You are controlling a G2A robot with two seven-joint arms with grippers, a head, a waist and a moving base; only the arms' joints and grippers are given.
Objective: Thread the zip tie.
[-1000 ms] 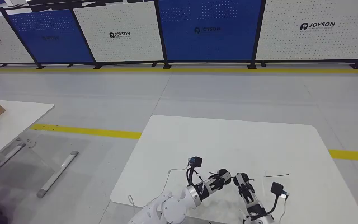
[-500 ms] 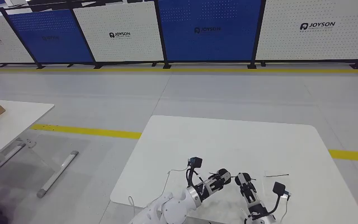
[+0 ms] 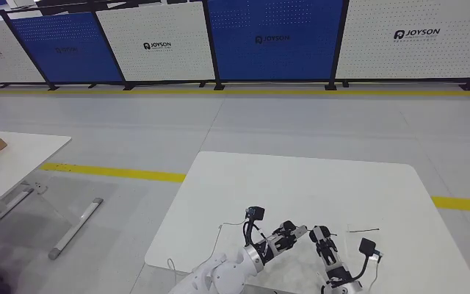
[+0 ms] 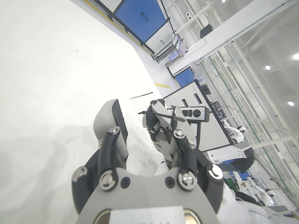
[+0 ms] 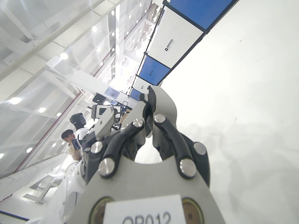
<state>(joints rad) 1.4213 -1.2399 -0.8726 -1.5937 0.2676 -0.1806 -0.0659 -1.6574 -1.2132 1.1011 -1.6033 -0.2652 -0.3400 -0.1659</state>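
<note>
Offering the zip tie (image 4: pixel 163 115)
The right end effector (image 5: pixel 146 94) pinches it, seemingly so the wide-open left end effector (image 4: pixel 145 107) can catch its tail.

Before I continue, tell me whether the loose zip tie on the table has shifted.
No. The loose zip tie lies where it did, judged against the table's right edge.

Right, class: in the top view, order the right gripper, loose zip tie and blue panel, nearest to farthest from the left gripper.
1. Right gripper, close beside it.
2. Loose zip tie, on the table beyond that gripper.
3. Blue panel, far off at the back.
</note>
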